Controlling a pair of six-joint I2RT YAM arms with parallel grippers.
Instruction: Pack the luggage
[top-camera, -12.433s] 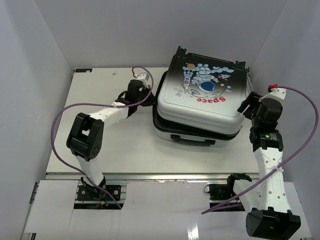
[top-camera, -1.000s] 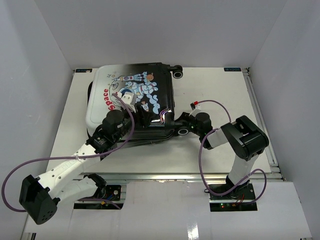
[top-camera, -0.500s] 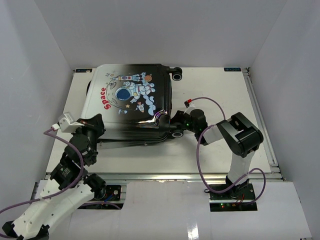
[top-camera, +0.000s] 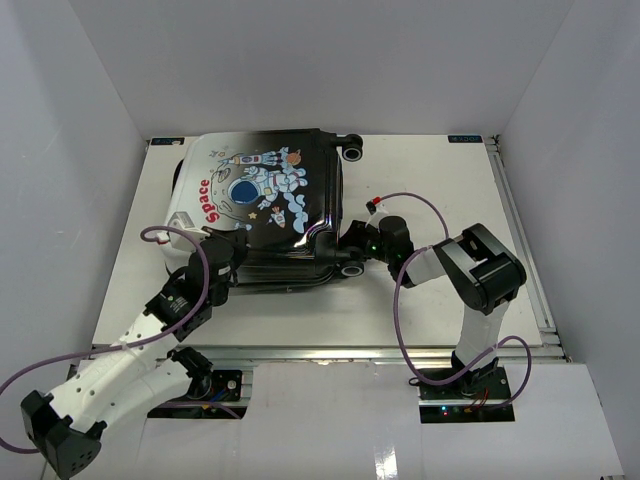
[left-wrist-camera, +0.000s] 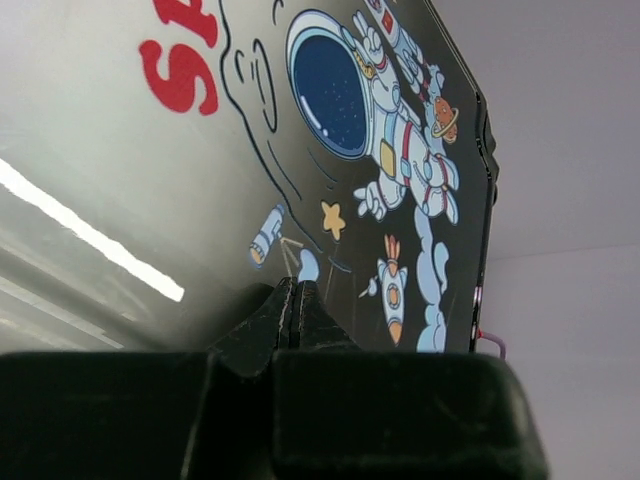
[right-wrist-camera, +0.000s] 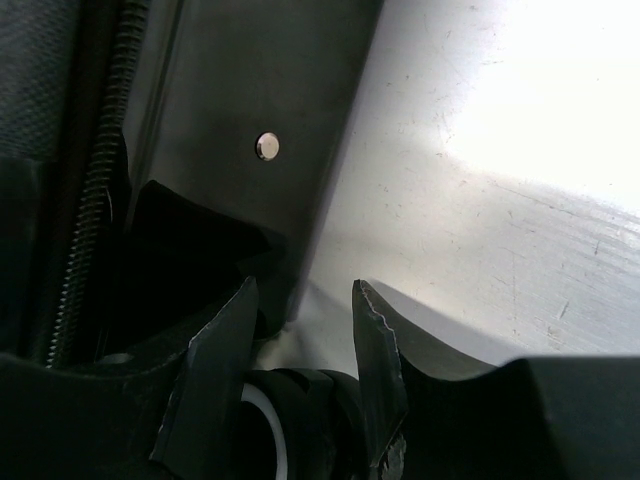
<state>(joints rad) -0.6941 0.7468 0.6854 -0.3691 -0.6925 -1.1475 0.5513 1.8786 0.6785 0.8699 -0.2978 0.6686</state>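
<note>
The luggage (top-camera: 255, 200) lies flat at the table's left centre, its astronaut and red "Space" print facing up. My left gripper (top-camera: 228, 252) sits at its near edge, by the lid's dark part. In the left wrist view the fingertips (left-wrist-camera: 292, 285) are pressed together with nothing between them, and the printed shell (left-wrist-camera: 200, 180) fills the view behind. My right gripper (top-camera: 360, 250) is at the near right corner. In the right wrist view its jaws (right-wrist-camera: 303, 285) straddle a black corner wheel (right-wrist-camera: 300, 420) with a white hub, below the dark shell (right-wrist-camera: 250, 90) and its zipper.
The white table (top-camera: 430, 170) is boxed in by grey walls on three sides. A second wheel (top-camera: 352, 147) sticks out at the luggage's far right corner. Purple cables loop from both arms over the table's near part.
My left gripper has shut and left the lid top. It swung out to the left corner, then came in to the near edge. The right gripper has stayed on the wheel.
</note>
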